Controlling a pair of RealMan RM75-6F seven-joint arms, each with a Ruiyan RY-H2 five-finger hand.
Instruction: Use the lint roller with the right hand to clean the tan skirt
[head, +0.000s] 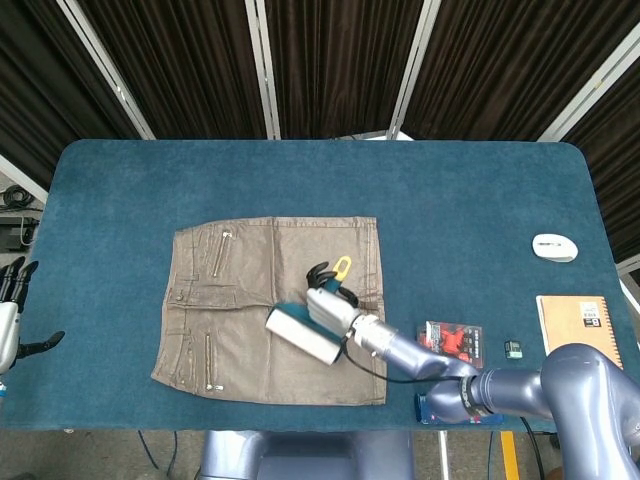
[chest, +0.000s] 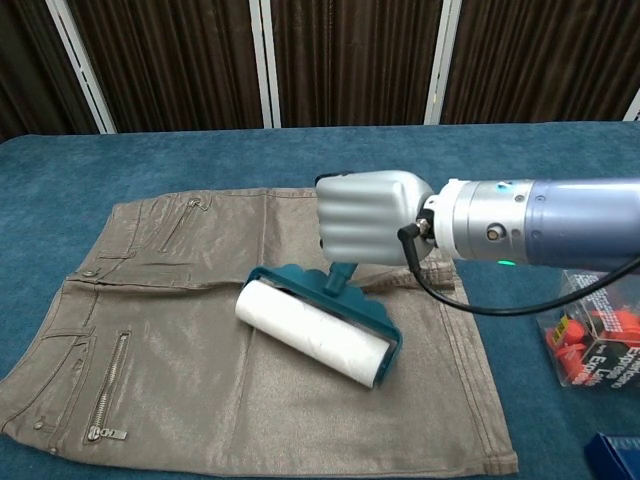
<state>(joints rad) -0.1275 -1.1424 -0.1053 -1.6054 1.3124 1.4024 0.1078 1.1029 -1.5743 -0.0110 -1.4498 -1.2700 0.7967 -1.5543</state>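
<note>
The tan skirt (head: 250, 300) (chest: 180, 340) lies flat on the blue table, zippers toward the left. My right hand (head: 332, 308) (chest: 370, 217) grips the teal handle of the lint roller (head: 302, 336) (chest: 312, 332). The white roll rests on the skirt's lower middle, slanted. A yellow loop at the handle's end (head: 343, 266) sticks out beyond the hand. My left hand (head: 12, 310) hangs off the table's left edge, fingers apart, holding nothing.
A red packet (head: 455, 340) (chest: 595, 335) lies right of the skirt, a dark blue box (head: 445, 410) near the front edge. Further right sit a small black item (head: 514, 349), an orange notebook (head: 573, 322) and a white mouse (head: 555, 247).
</note>
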